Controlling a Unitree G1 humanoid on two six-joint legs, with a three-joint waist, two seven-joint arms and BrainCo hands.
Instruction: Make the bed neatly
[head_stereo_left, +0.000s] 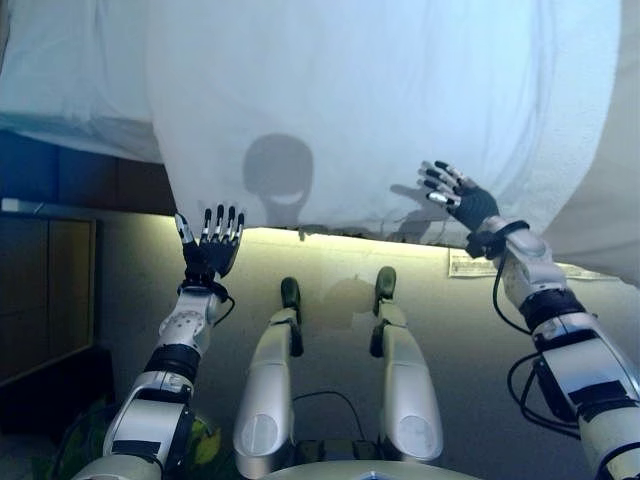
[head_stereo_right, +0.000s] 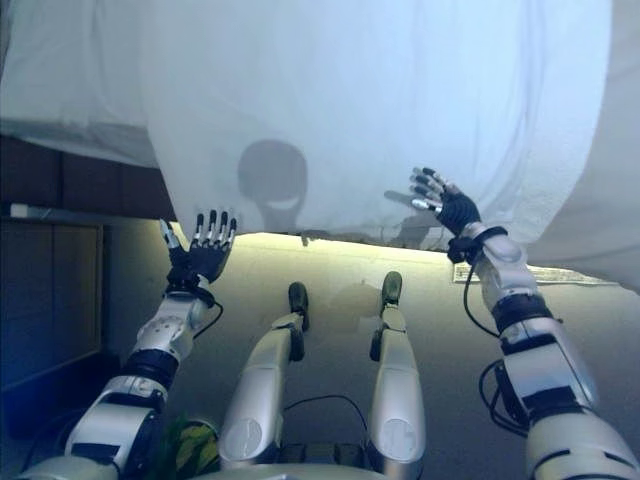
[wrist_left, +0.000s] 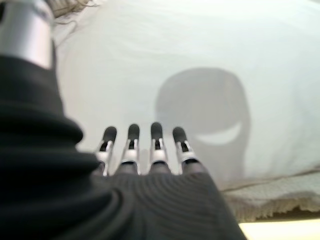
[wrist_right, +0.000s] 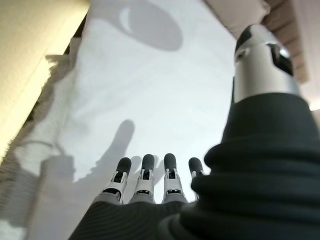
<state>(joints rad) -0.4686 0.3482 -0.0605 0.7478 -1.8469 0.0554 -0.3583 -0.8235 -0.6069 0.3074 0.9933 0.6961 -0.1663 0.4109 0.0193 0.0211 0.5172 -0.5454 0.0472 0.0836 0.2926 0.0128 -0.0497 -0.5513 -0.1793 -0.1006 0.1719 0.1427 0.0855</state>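
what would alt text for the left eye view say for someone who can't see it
Both robot hands are raised with fingers straight near the hanging edge of a white blanket on the bed: the left hand just below the edge, the right hand above the cloth, neither gripping it.

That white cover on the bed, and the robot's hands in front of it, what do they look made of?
The white cover looks like soft matte cloth: it drapes, and its lower edge seems rough or fringed. The left hand and right hand look like silvery metal or plastic fingers, with dark ribbed, possibly rubbery, covers.

matt white cloth bedsheet (head_stereo_left: 380, 100), perhaps fringed
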